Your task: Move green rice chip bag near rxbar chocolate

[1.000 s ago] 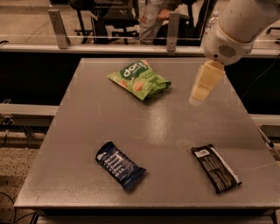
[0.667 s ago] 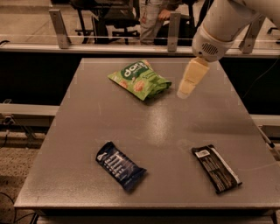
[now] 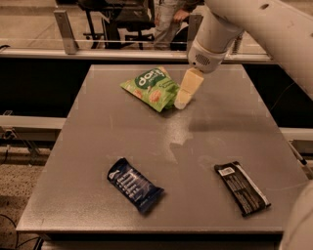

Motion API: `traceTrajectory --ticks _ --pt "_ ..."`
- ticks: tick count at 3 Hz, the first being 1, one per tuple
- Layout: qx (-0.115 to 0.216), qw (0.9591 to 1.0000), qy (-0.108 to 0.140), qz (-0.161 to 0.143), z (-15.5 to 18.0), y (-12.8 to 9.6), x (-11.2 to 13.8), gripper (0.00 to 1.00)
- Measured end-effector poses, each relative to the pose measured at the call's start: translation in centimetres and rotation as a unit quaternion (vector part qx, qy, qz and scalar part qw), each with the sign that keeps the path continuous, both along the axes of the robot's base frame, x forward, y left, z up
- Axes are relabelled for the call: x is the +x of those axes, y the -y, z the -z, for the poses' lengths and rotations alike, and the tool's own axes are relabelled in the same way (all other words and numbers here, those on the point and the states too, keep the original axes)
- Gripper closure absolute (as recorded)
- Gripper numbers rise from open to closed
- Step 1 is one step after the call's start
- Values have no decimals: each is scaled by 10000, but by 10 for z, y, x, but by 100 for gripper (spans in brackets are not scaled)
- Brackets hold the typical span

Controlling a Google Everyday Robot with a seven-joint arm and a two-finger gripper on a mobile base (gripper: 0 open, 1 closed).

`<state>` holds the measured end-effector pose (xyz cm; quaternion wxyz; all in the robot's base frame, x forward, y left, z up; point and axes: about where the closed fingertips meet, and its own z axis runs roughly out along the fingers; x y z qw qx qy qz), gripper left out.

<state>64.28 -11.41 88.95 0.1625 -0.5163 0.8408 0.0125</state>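
The green rice chip bag lies flat at the far middle of the grey table, white lettering up. My gripper hangs from the white arm, its pale tip right at the bag's right edge, close above the table. The rxbar chocolate, a slim black wrapper with a small white label at its far end, lies at the near right, well apart from the bag and the gripper.
A dark blue bar wrapper with white print lies at the near left. A metal rail and chair legs stand behind the table's far edge. A person is partly seen at the back.
The arm has swung left and down. The gripper went from the table's far right to the right edge of the green bag. The bag and both bars have not moved.
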Motion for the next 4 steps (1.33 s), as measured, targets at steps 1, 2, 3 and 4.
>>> traceTrajectory --ticks 1,2,3,4 --pt "45 9999 -141 -71 16 -20 7 0" --pt "82 9995 -231 -210 29 -39 10 0" --pt "137 9989 -329 -302 40 -53 15 0" --pt "191 9984 -386 -357 44 -62 19 15"
